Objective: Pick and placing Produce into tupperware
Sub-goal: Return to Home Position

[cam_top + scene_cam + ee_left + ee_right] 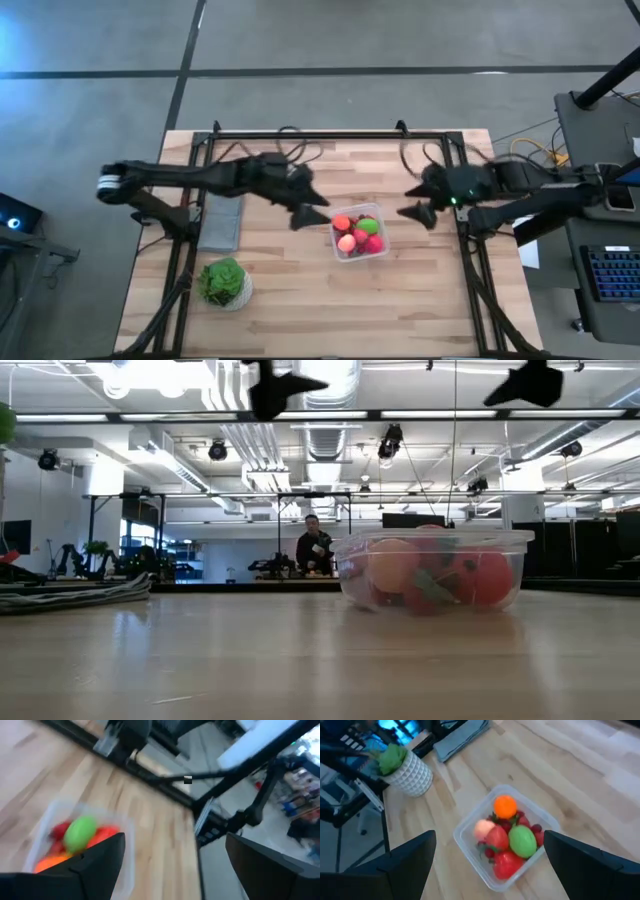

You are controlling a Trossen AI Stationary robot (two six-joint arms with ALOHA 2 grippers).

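- the tupperware [384, 251] is sitting on the table [300, 310] between the two arms. the produce [358, 232] is lying heaped inside it: orange, green, red and peach pieces, with small berries among them. every piece in view is lying inside the box.
- the left gripper [312, 208] is hovering just beside the box on its left. the low view puts it well above the rim. its fingers are standing apart, with nothing between them.
- the right gripper [405, 201] is hovering near the opposite side, equally high, jaws parted and empty.
- judgement: loading is looking complete, and the step in hand is the retreat to rest.
- advice: each arm should be rising first, then drawing back to its own side, so that no fingertip is catching the rim. the box looks light and would likely slide or tip.
- the left arm's way back is running over the grey slab [221, 222] and near the leafy head in its white bowl [225, 282], so height should be held until it is past both.
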